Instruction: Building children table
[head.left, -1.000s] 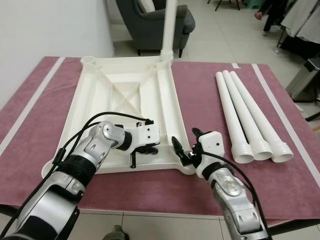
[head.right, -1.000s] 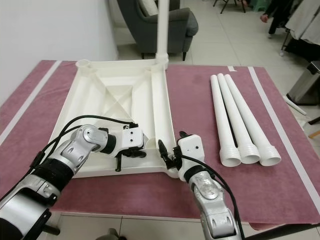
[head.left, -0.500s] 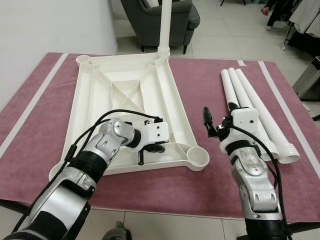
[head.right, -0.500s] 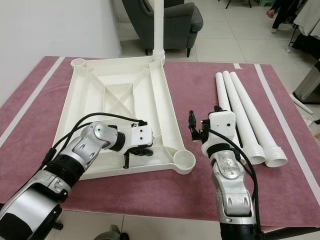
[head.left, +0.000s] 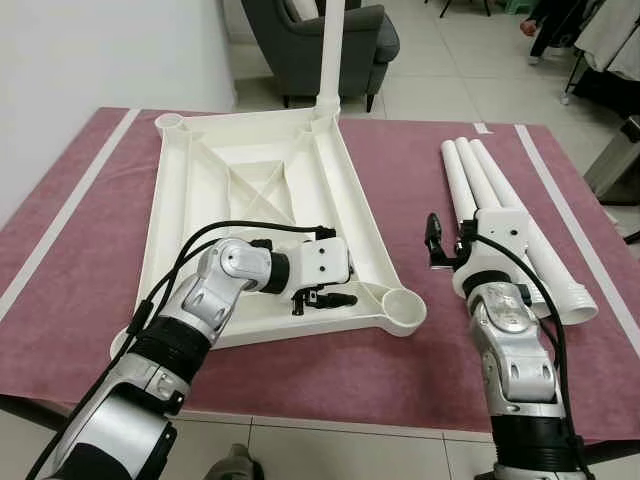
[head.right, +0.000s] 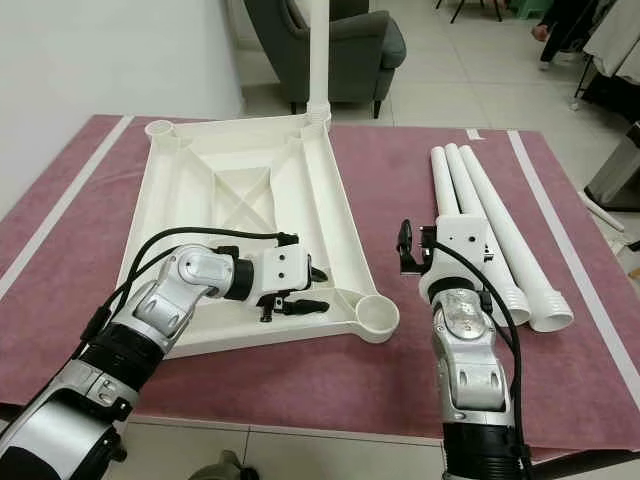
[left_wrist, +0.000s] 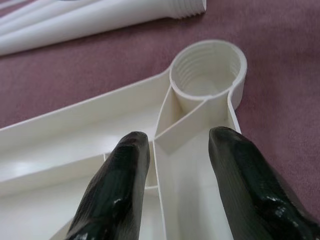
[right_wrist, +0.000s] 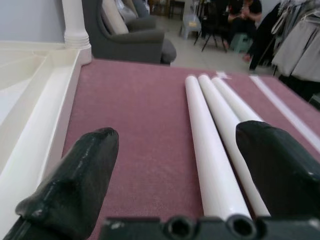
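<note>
The white table top lies upside down on the red mat, with one leg standing up at its 12 o'clock corner. The left gripper sits spread apart inside the tray by the empty round socket. At 3 o'clock the right gripper is spread wide, holding nothing, near three loose white legs.

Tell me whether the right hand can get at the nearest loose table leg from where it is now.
Probably yes. The right hand is open and hovers just beside the three loose legs; the nearest leg lies bare on the maroon mat, with nothing between them.
</note>
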